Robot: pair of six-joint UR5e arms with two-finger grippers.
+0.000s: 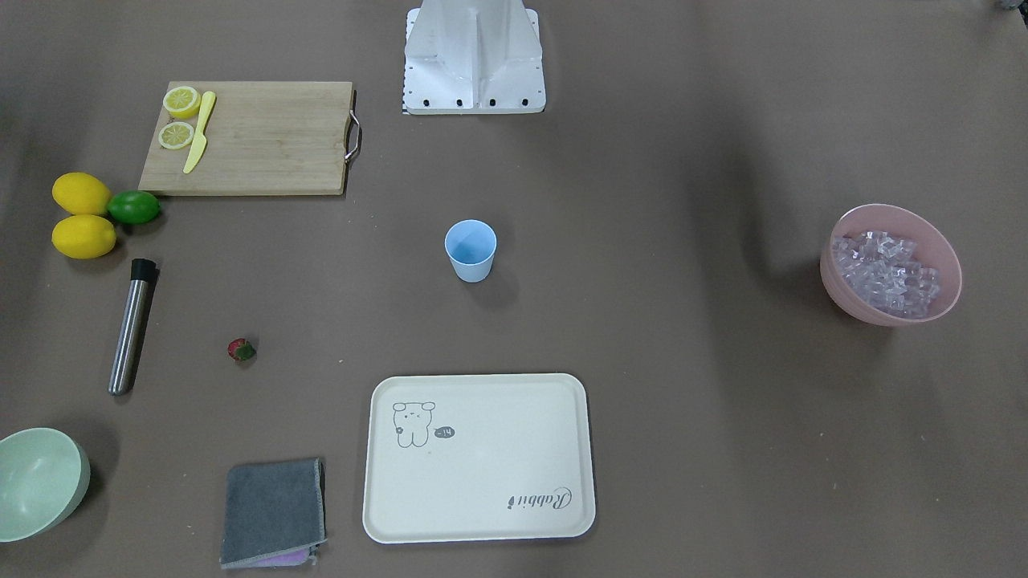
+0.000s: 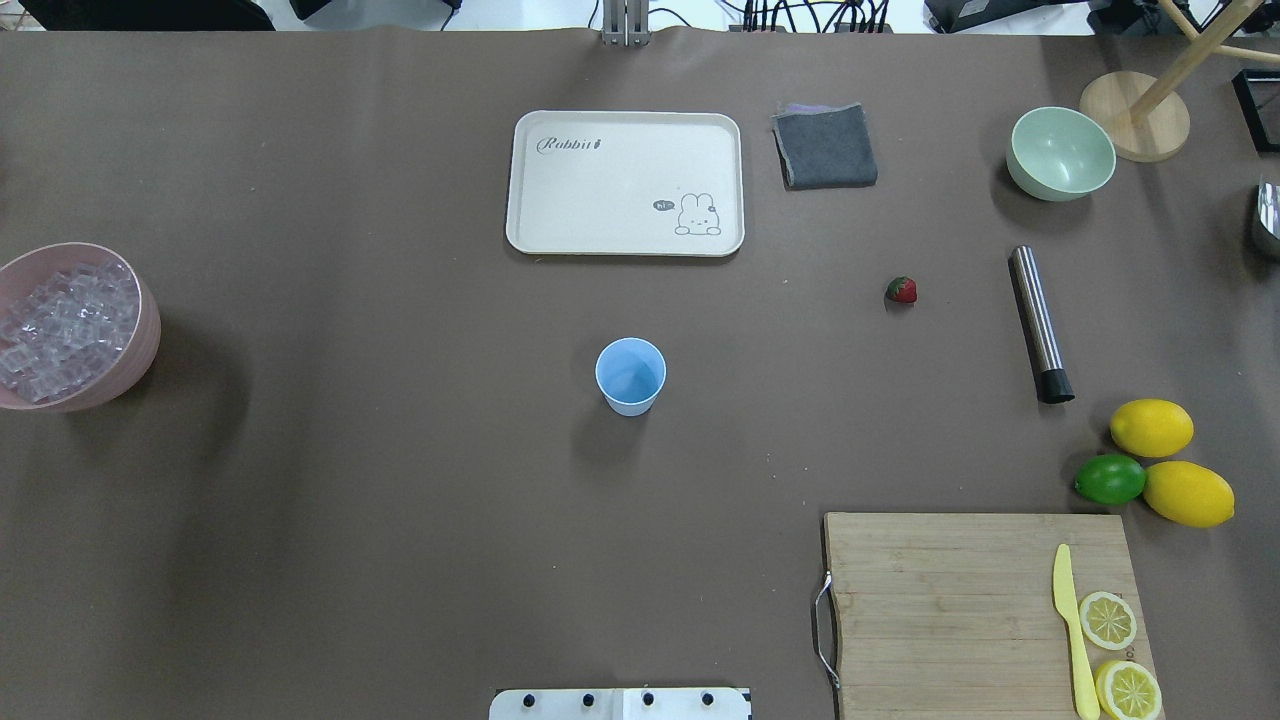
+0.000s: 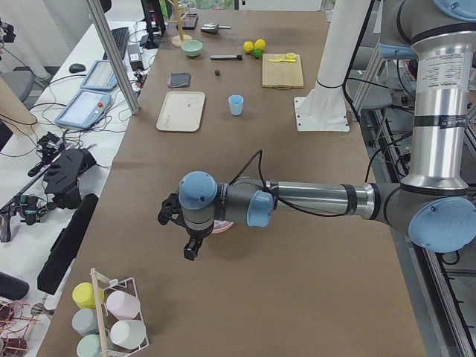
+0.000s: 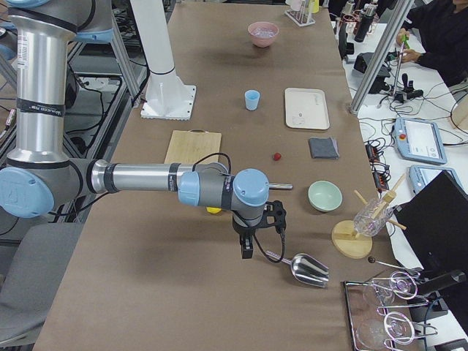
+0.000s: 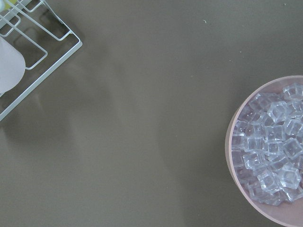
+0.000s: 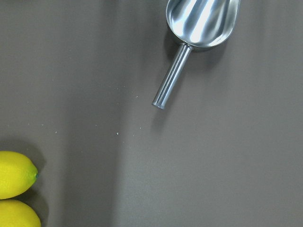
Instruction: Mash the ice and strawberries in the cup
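The light blue cup (image 2: 630, 375) stands upright and empty at the table's middle. A small red strawberry (image 2: 901, 290) lies on the table to its right. The ice (image 2: 60, 325) fills a pink bowl (image 2: 135, 365) at the far left edge. In the left wrist view the ice (image 5: 272, 151) sits at the lower right. My left gripper (image 3: 190, 253) hangs over the table beside that bowl; I cannot tell if it is open. My right gripper (image 4: 247, 252) hovers near a steel scoop (image 6: 201, 21); I cannot tell its state either. Neither wrist view shows any fingers.
A steel muddler (image 2: 1040, 325) lies right of the strawberry. Two lemons (image 2: 1150, 428), a lime (image 2: 1108, 479) and a cutting board (image 2: 940, 610) with a yellow knife and lemon halves fill the right side. Farther back are a cream tray (image 2: 625, 180), a grey cloth (image 2: 825, 147) and a green bowl (image 2: 1060, 153).
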